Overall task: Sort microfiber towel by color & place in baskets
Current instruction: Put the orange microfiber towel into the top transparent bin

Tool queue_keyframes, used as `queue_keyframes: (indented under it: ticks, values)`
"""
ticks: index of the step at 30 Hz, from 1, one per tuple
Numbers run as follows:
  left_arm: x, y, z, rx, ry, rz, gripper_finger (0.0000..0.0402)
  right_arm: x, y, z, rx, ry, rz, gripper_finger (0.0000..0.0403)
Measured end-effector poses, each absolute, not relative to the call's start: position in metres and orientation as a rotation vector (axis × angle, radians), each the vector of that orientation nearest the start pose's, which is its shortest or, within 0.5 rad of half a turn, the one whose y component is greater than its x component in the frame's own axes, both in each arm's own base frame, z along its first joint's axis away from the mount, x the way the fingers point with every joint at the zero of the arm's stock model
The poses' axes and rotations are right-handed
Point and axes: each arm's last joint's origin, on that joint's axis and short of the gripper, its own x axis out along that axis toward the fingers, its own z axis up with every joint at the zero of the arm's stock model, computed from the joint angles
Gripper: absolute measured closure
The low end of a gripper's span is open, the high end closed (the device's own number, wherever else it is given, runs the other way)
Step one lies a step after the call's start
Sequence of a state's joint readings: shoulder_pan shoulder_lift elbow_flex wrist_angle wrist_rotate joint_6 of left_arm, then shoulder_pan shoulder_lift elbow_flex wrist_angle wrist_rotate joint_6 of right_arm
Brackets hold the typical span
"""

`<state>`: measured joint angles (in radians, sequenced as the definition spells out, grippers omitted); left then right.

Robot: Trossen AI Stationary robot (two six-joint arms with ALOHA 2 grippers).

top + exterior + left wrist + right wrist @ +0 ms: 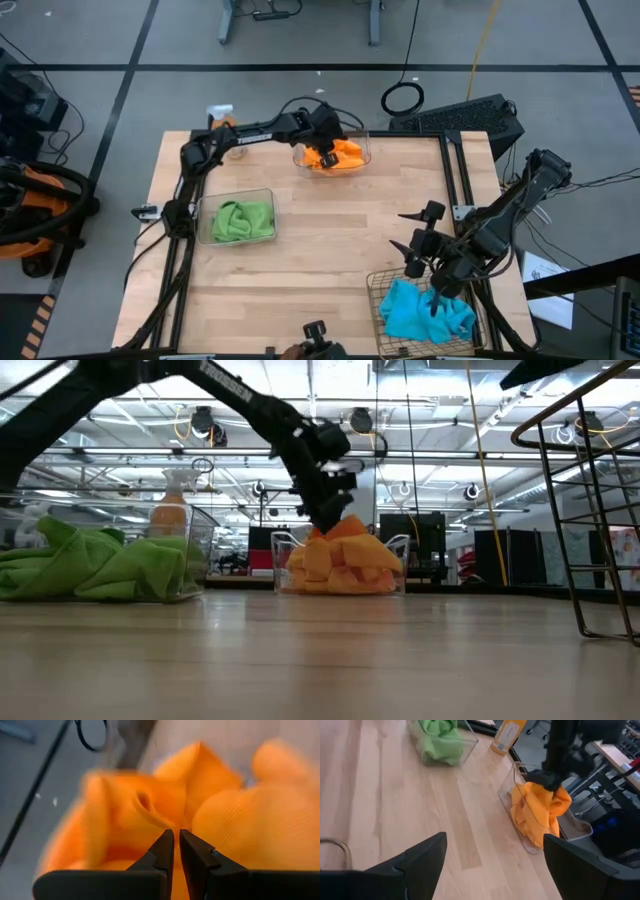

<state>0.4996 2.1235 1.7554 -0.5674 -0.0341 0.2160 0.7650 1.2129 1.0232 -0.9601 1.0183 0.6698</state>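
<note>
Orange microfiber towels (340, 155) (345, 560) fill a clear tub (395, 550) at the table's far middle. My left gripper (325, 140) (176, 834) is right above them, shut on the top of the pile. Green towels (240, 220) lie in a second clear tub at the left. Blue towels (425, 312) lie in the wire basket (375, 290) at the near right. My right gripper (415, 238) (495, 837) hangs open above the table beside the wire basket, holding nothing. My left gripper pinches a raised fold of the orange towel (172, 822) at the top of the pile, between its fingertips. The fingers slant down from above. The cloth rises in a peak (338, 528) up to the fingers, and the rest of it lies in the tub.
An orange spray bottle (222, 115) (170, 510) stands at the far left corner, behind the green tub. Bare wooden table top (330, 240) lies between the three containers. Black rails run along the table's left and right edges.
</note>
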Motion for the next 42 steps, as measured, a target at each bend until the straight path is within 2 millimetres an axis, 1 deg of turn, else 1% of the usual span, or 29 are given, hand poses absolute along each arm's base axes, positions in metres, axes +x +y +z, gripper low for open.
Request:
queue_keyframes:
  ticks: [4, 10, 13, 16, 19, 25, 29, 31, 33, 36, 40, 42]
  values:
    - [0.412, 0.229, 0.191, -0.046, 1.031, 0.379, 0.0363, 0.171, 0.130, 0.277, -0.268, 0.596, -0.437, 0.0083]
    - [0.412, 0.234, 0.170, -0.100, 1.078, 0.393, 0.0363, 0.170, 0.129, 0.272, -0.273, 0.599, -0.438, 0.0083]
    - [0.412, 0.235, 0.171, -0.114, 1.070, 0.406, 0.0363, 0.170, 0.129, 0.272, -0.273, 0.599, -0.438, 0.0083]
    - [0.410, 0.234, 0.177, -0.132, 1.064, 0.417, 0.0363, 0.170, 0.129, 0.272, -0.272, 0.599, -0.438, 0.0083]
    - [0.407, 0.232, 0.192, -0.167, 1.030, 0.447, 0.0363, 0.170, 0.129, 0.272, -0.272, 0.598, -0.438, 0.0083]
    - [0.399, 0.229, 0.223, -0.394, 0.908, 0.617, 0.0363, 0.171, 0.129, 0.272, -0.272, 0.590, -0.443, 0.0083]
    - [0.401, 0.228, 0.232, -0.528, 0.806, 0.690, 0.0363, 0.171, 0.129, 0.273, -0.278, 0.573, -0.457, 0.0083]
    - [0.404, 0.226, 0.233, -0.547, 0.777, 0.707, 0.0363, 0.172, 0.129, 0.273, -0.275, 0.569, -0.459, 0.0083]
    - [0.410, 0.226, 0.228, -0.497, 0.740, 0.771, 0.0363, 0.172, 0.129, 0.273, -0.274, 0.569, -0.459, 0.0083]
    - [0.414, 0.231, 0.215, -0.444, 0.740, 0.877, 0.0363, 0.172, 0.129, 0.273, -0.269, 0.569, -0.456, 0.0083]
    - [0.416, 0.234, 0.201, -0.464, 0.776, 0.854, 0.0363, 0.172, 0.129, 0.273, -0.265, 0.572, -0.453, 0.0083]
    - [0.418, 0.236, 0.190, -0.464, 0.799, 0.855, 0.0363, 0.172, 0.129, 0.273, -0.266, 0.572, -0.453, 0.0083]
